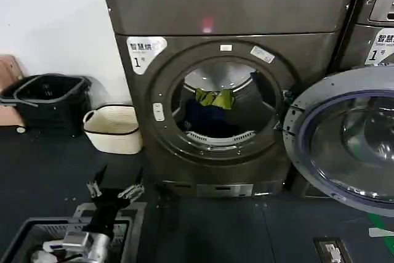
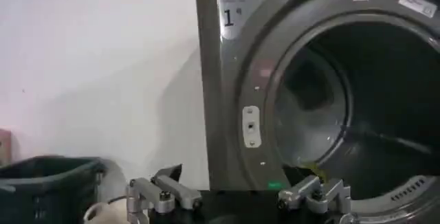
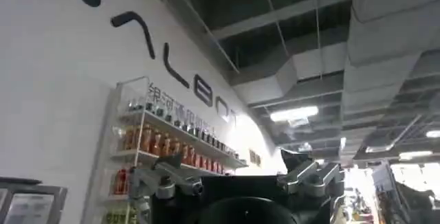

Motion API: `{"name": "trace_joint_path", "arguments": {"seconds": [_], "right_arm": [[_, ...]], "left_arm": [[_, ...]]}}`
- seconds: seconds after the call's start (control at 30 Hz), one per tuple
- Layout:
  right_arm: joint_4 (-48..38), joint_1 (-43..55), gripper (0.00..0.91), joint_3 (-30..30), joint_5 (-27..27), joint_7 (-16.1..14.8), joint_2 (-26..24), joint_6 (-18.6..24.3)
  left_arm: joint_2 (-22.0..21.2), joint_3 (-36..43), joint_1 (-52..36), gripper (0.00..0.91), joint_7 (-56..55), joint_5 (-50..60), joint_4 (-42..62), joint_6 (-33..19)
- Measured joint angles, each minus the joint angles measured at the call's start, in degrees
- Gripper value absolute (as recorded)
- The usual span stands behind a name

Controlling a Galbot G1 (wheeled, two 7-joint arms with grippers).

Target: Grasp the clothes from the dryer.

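Dryer (image 1: 228,90) door (image 1: 345,140) open; clothes (image 1: 212,106) untouched in drum. Left gripper (image 1: 114,190) low, well short of porthole, jaws wide, empty. Right gripper (image 3: 237,181) aimed at ceiling, jaws wide. Reach and grasp remaining.

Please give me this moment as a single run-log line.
dryer: door open | clothes: inside drum | left gripper: open, low, short of the porthole | right gripper: open, aimed away

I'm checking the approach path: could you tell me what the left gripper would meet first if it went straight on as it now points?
Probably the dryer: the left gripper, open, points towards its front panel near the porthole's edge, though depth is unclear.
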Motion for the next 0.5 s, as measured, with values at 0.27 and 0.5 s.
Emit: {"name": "trace_joint_path", "arguments": {"seconds": [0.27, 0.5], "right_arm": [[0.00, 0.03, 0.907, -0.14, -0.23, -0.21, -0.01, 0.37], [-0.12, 0.33, 0.907, -0.17, -0.30, -0.59, 0.09, 0.55]], "left_arm": [[0.19, -0.99, -0.53, 0.907, 0.48, -0.85, -0.04, 0.15], [-0.30, -1.43, -0.86, 0.907, 0.80, -1.34, 0.06, 0.15]]}}
